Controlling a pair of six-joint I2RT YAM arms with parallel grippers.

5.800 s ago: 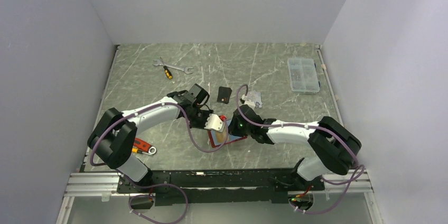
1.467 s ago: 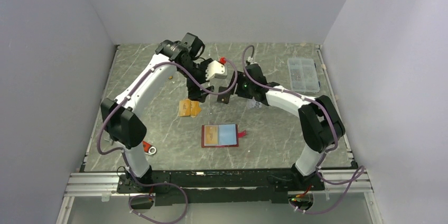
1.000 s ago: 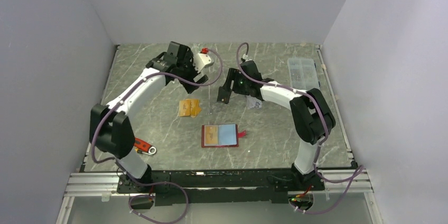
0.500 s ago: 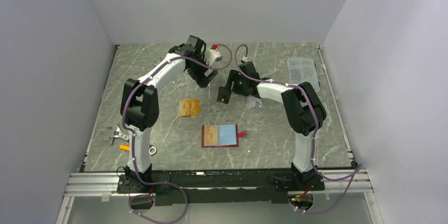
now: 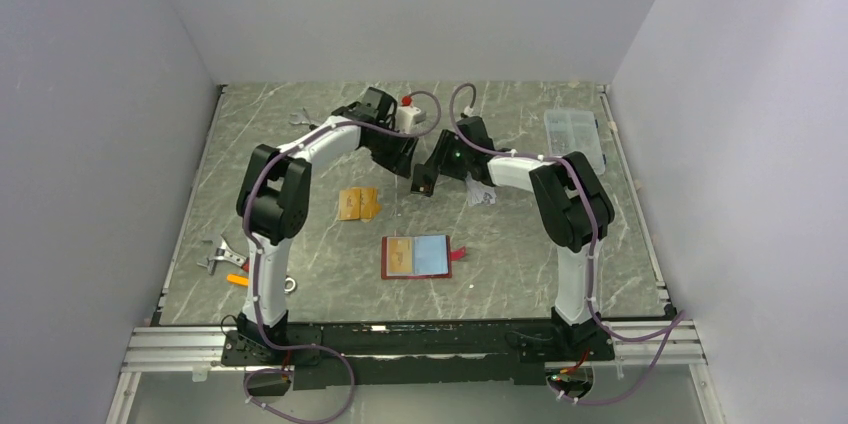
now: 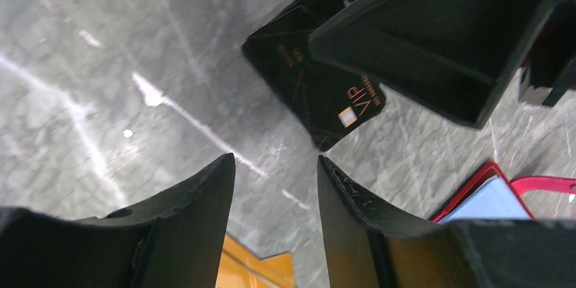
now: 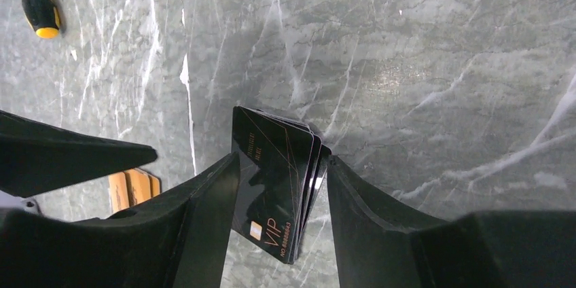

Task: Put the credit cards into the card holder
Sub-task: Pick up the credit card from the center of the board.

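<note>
My right fingers [image 7: 204, 227] are part open just above a fanned stack of black cards [image 7: 272, 179]. The plastic is thin, stiff and slick, so the cards are probably prone to sliding apart. My left fingers [image 6: 197, 206] are hovering just beside, half open and empty. The holder [image 5: 417, 256] is lying open nearer my bases, with orange cards [image 5: 358, 204] near it.

Both arms reach to the far middle of the surface [image 5: 320, 244]. The left fingers [image 5: 402, 156] are just beside the right fingers [image 5: 432, 166], which are at the black credit cards [image 5: 424, 184]. The orange cards [image 5: 358, 204] and the open card holder [image 5: 416, 256] lie nearer.
</note>
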